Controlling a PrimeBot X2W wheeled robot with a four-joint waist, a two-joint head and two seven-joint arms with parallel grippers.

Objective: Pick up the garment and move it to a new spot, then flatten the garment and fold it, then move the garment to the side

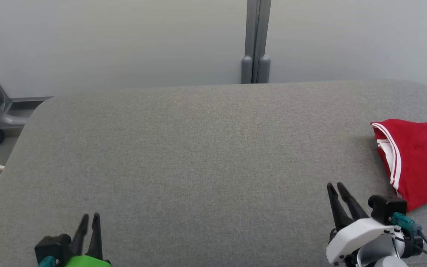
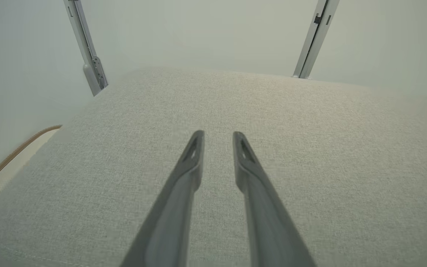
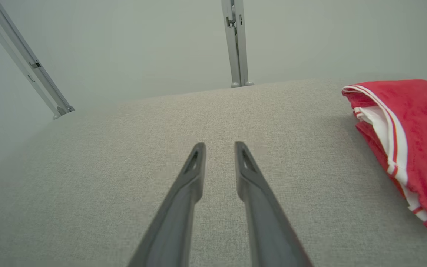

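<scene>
Garment [image 1: 421, 159] spills past head view's right edge.

Lab test bay: grey partition panels [image 1: 124, 40], padded table [image 1: 198, 148]

The grey desk [image 1: 198, 148] lay open ahead of the left claw [image 1: 90, 216] and across its middle. A red garment [image 1: 417, 159] blocked the right edge, near the right claw [image 1: 336, 185]. A wall [image 1: 124, 40] closed off the far side.

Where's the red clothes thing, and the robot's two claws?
red garment [image 1: 421, 155], head view, on its red top layer.
right gripper [image 1: 335, 184], head view, midway between its fingertips.
left gripper [image 1: 90, 216], head view, midway between its fingertips.
</scene>
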